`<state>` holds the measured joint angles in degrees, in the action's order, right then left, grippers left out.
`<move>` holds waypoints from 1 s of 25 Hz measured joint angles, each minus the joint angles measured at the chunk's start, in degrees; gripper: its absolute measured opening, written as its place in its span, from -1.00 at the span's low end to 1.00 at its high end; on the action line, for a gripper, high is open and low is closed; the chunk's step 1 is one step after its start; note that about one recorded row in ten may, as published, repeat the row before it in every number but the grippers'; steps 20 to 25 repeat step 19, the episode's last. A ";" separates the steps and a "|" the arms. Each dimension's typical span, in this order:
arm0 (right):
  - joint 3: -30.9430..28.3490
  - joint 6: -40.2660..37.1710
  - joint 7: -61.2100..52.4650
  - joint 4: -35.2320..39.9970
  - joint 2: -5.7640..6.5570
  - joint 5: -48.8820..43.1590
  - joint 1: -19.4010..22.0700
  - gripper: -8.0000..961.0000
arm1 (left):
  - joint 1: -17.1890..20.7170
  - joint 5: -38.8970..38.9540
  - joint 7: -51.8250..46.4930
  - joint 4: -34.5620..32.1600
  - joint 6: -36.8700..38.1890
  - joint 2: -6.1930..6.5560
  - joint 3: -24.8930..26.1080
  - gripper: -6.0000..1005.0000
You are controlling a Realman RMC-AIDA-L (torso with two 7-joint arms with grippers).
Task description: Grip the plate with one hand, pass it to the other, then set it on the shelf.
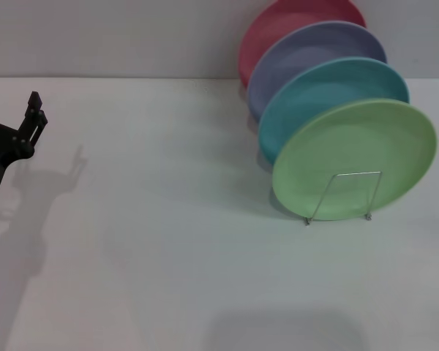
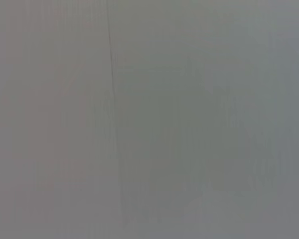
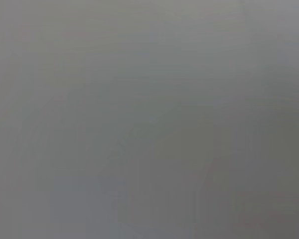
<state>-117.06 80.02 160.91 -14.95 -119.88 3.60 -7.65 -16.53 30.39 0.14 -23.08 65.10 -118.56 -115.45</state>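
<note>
**Green plate racked, left hand off to the side**

The head view carries everything. The light green plate stands on edge at the near end of the wire shelf, at the right of the white tabletop. Behind it, farther back, lean a turquoise plate, a lavender plate and a pink plate. The left hand sits at the far left edge, well apart from the plates, holding nothing; its fingers are open. Both wrist views show only blank grey.
</note>
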 joint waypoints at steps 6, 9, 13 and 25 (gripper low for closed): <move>1.65 0.66 1.92 0.93 0.00 0.00 -1.09 0.72 | -0.15 0.35 0.11 1.46 0.68 -0.09 0.19 0.58; 1.47 0.82 2.22 2.47 0.00 0.24 -2.12 0.72 | -0.03 0.36 0.12 1.57 0.82 -0.10 0.22 0.58; 1.33 0.97 2.15 2.55 0.00 0.46 -2.14 0.72 | 0.07 0.37 0.32 2.43 0.94 -0.18 0.23 0.58; 1.16 1.03 1.99 2.57 0.00 0.65 -1.87 0.72 | 0.09 0.41 0.79 2.69 0.99 -0.19 0.39 0.58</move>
